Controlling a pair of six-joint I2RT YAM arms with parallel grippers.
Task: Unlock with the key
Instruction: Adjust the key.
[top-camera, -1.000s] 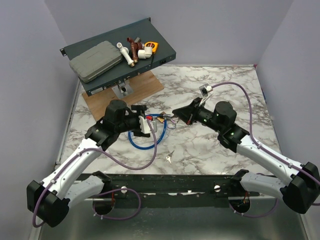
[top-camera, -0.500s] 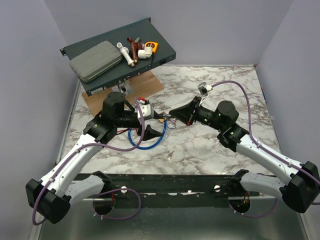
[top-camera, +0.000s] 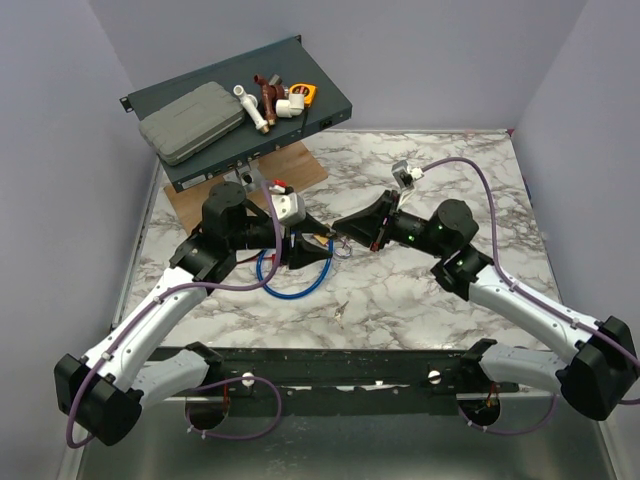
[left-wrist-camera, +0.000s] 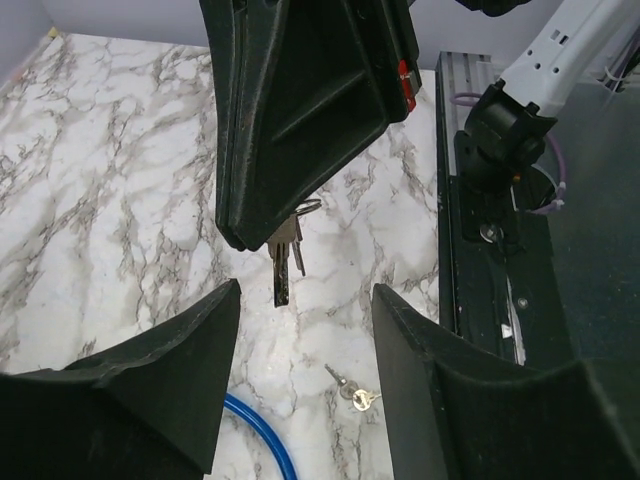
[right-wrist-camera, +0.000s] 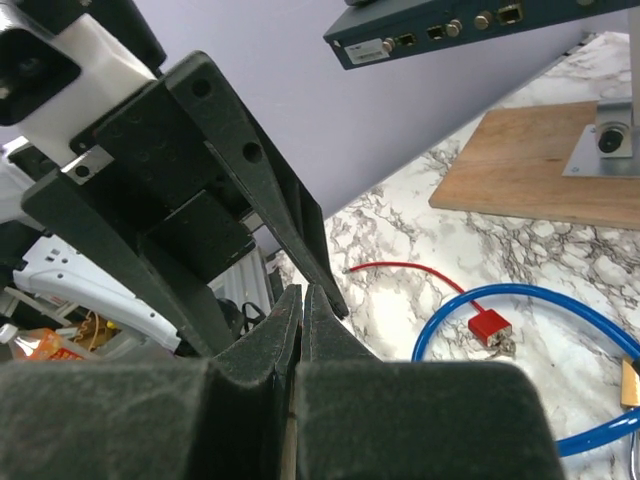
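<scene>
My right gripper is shut on a small bunch of keys. In the left wrist view its black fingers fill the top, and the key hangs below their tip with a thin ring beside it. In its own view the right gripper is pressed together. My left gripper is open and empty, facing the right one just below the hanging key. A brass glint shows between the two grippers. I cannot tell whether it is the padlock.
A second loose pair of keys lies on the marble, also in the left wrist view. A blue cable loop and a red plug lie under the left gripper. A dark rack unit on a wooden board carries a grey case at the back left.
The left wrist has turned and risen and its jaws have partly closed. The right gripper has crept left toward it, still shut.
</scene>
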